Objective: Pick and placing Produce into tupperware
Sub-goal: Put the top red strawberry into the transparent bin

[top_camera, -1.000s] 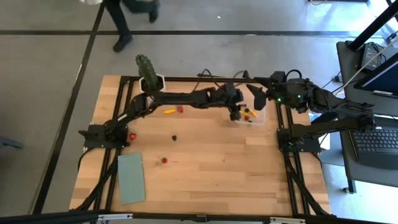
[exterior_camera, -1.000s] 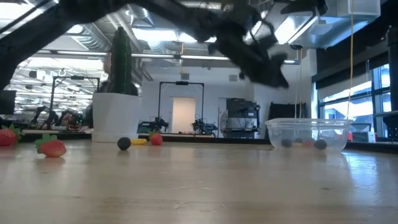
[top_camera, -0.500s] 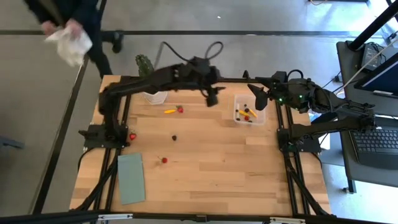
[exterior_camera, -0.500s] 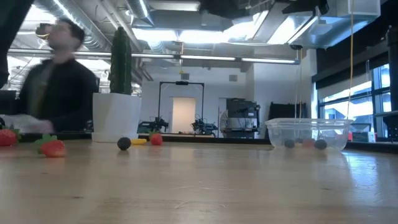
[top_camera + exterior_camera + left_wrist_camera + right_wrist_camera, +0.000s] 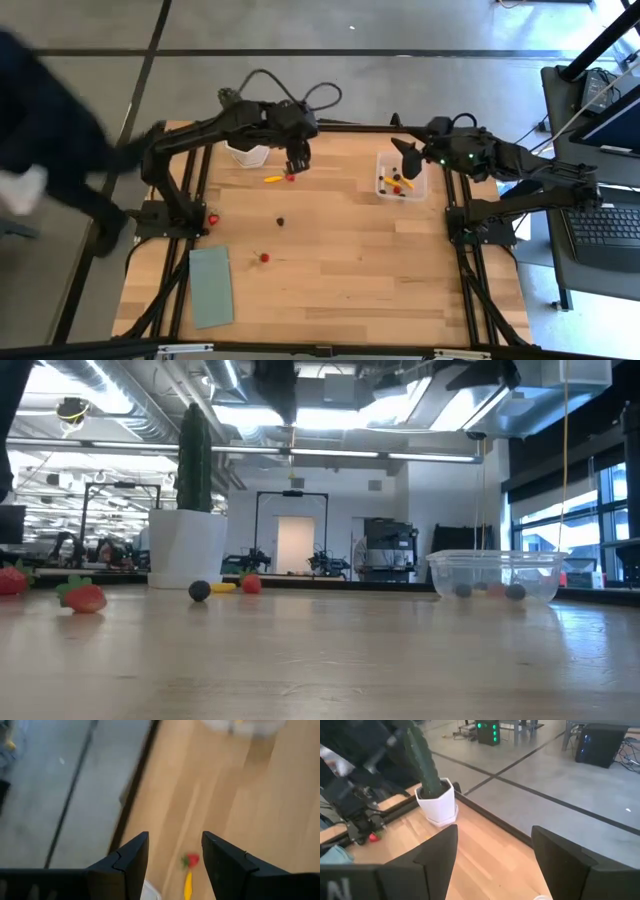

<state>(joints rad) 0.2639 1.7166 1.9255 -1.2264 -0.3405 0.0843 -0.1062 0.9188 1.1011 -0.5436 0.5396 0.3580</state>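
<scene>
Clear tupperware (image 5: 399, 177) at the table's two o'clock holds several produce pieces. The left gripper (image 5: 295, 165), fingers apart and empty, hangs over a red strawberry (image 5: 290, 177) at eleven o'clock. The right gripper (image 5: 408, 152), fingers spread, hovers beside the tupperware.

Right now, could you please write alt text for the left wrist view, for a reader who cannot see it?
The left tool, fingers open and empty, hangs above a wooden table, with a red strawberry and a yellow piece showing between its fingers. The clear tupperware sits blurred at the far end, and grey floor lies beyond the table's edge.
</scene>
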